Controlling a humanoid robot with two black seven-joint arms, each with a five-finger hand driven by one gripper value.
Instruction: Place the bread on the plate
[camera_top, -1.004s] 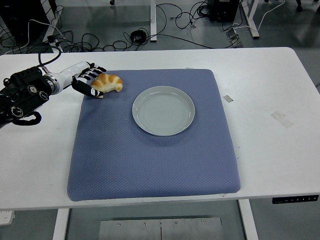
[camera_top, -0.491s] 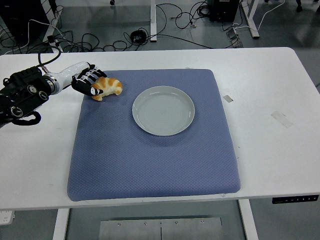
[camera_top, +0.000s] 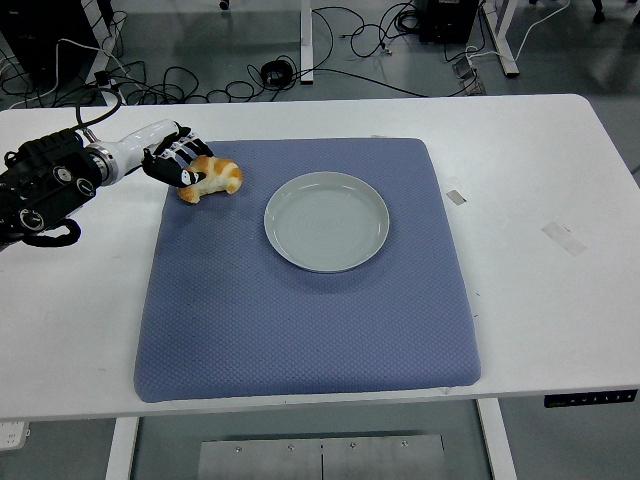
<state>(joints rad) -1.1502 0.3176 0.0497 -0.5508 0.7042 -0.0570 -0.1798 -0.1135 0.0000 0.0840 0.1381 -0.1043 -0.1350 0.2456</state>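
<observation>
A golden croissant-shaped bread (camera_top: 213, 178) is at the far left corner of the blue mat (camera_top: 300, 300). My left hand (camera_top: 180, 164) has its black fingers curled around the bread's left side and grips it. The bread looks tilted, just above or on the mat. An empty grey-white plate (camera_top: 327, 221) sits on the mat to the right of the bread, a short gap away. My right arm is not in view.
The blue mat covers the middle of the white table (camera_top: 540, 200). Two bits of tape (camera_top: 456, 197) (camera_top: 560, 238) lie on the table right of the mat. Cables and table legs lie on the floor behind.
My left hand has closed more over the bread and shifted slightly up and back. The bread has turned and tilted in the grip, now looking more compact.
</observation>
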